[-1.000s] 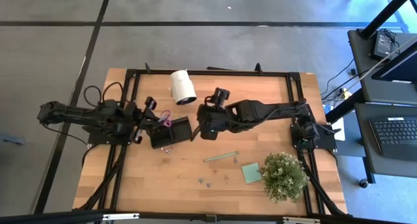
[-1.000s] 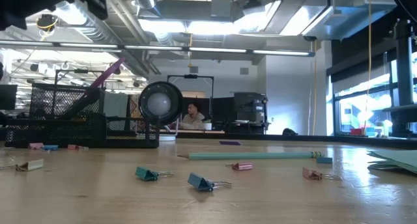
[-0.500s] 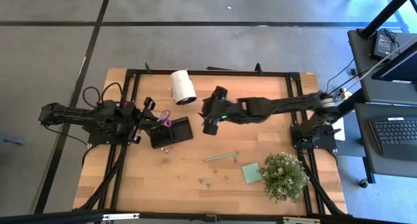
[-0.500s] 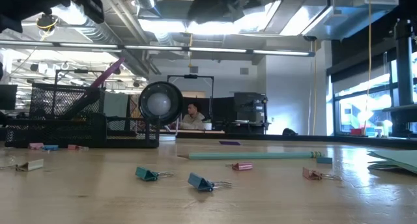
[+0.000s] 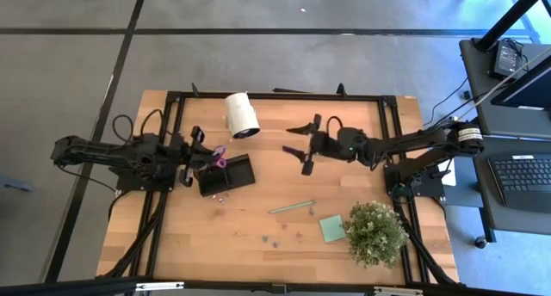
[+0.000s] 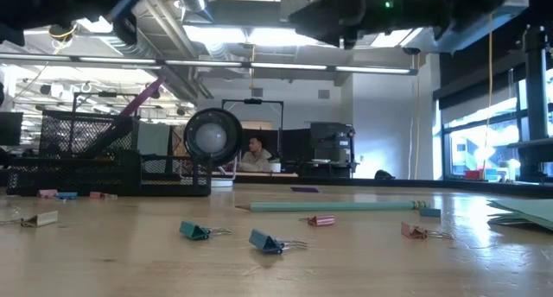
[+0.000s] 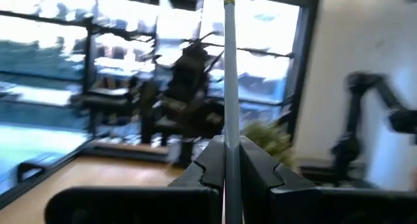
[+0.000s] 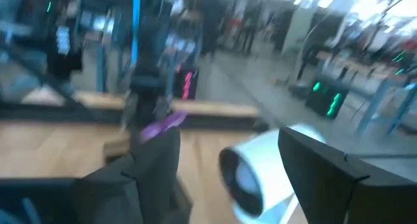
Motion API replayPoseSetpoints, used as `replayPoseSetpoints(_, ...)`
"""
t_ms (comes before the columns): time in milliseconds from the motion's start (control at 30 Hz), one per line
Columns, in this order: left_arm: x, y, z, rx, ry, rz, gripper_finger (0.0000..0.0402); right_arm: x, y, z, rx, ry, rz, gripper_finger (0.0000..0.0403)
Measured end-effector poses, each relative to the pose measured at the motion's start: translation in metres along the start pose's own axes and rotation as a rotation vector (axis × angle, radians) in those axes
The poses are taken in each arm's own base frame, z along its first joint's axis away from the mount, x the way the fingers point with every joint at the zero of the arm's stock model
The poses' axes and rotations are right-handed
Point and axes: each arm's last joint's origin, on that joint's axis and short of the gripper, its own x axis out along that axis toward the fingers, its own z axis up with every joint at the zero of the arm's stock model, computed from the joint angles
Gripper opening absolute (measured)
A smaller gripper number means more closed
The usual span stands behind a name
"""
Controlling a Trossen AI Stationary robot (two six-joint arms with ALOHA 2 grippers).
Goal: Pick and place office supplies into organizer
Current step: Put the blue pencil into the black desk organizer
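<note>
Organizer [image 5: 225,175]: small black tray, purple scissors [image 5: 215,156] at its edge; left gripper [image 7: 226,165] clamped on thin pencil [image 7: 229,68]; right gripper [image 5: 299,149] fingers apart, empty.

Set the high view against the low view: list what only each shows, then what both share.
Only high: the left pincer at the organizer, the potted plant and the sticky-note pad.
Only low: a seated person in the room behind.
Both: the right pincer above the table, the pale green pencil, binder clips, the white roll.
</note>
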Motion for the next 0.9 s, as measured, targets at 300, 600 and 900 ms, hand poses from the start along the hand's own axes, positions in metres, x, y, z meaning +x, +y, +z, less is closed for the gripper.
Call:
replayPoseSetpoints(300, 0.004, 0.003, -0.008, -0.009, 0.066, 0.075, 0.0016, -0.007, -0.002, -0.017, 0.124, 0.012, -0.009, 0.0262)
replayPoseSetpoints(600, 0.000, 0.007, -0.023, -0.015, 0.083, 0.144, 0.0017, -0.008, 0.001, -0.022, 0.176, 0.058, 0.001, 0.0262)
replayPoseSetpoints(900, -0.008, 0.011, -0.045, -0.042, 0.068, 0.168, 0.0017, -0.008, 0.001, -0.022, 0.132, 0.061, 0.002, 0.0262)
